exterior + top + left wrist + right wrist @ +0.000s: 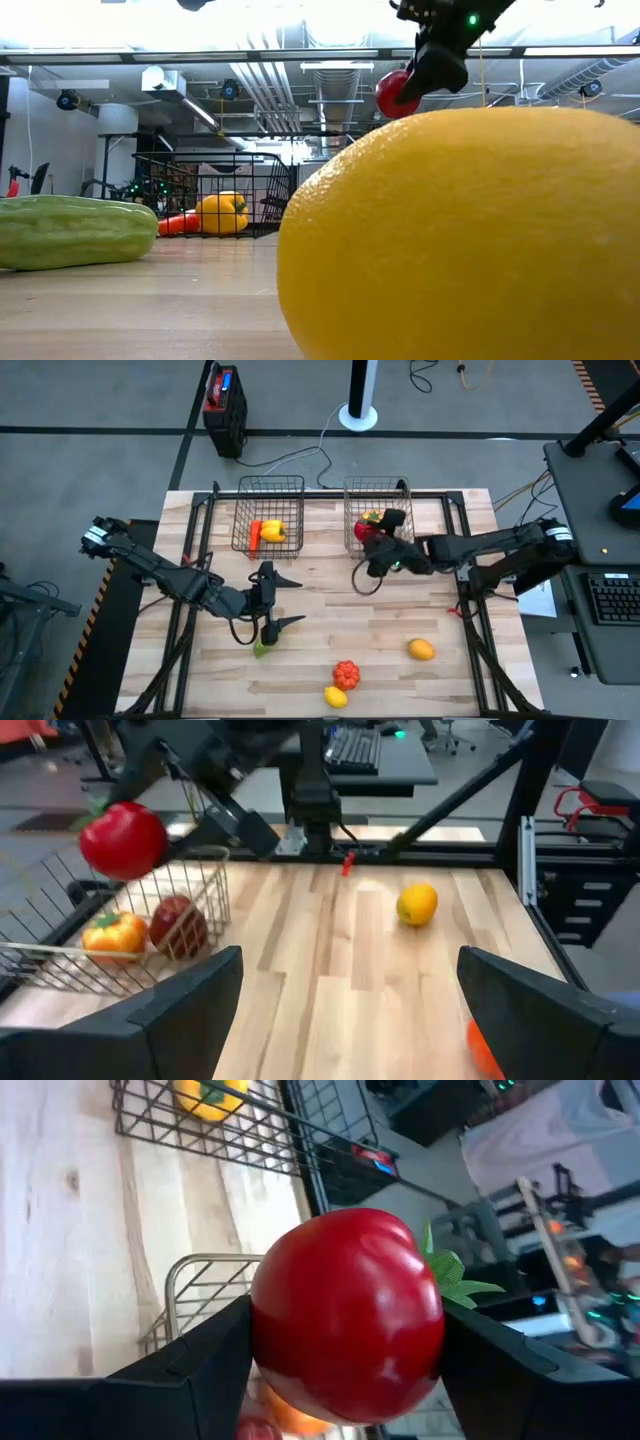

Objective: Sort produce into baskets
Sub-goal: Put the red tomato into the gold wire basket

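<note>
While the left gripper (276, 601) idles mid-surface with jaws spread wide and nothing in them, the right gripper (377, 547) sits at the near edge of the right basket (377, 488), closed around a red tomato (364, 531).

High view: left basket (270, 484) already has the carrot (254, 536) and yellow pepper (272, 531). Loose on the wooden surface (330, 630): cucumber (261, 648) just beside the left gripper, a second tomato (345, 673), lemon (335, 697) and orange (421, 650) toward the front.

Low view: lemon (460, 235) fills the foreground, cucumber (75, 231) lies flat at left, tomato (393, 93) hangs well clear of the surface in the right gripper (425, 80).

Left wrist view: tomato (123, 840) is above the right basket's rim (120, 953); an apple (178, 925) and an orange-yellow piece lie inside.

Right wrist view: fingers (205, 1355) clamp the tomato (347, 1313) across its widest part, green calyx sticking out sideways.

Handling guess: looks like light, hard, glossy plastic, so slippery and prone to rolling. Grip across the equator is right; release low so it doesn't bounce off the wire.
</note>
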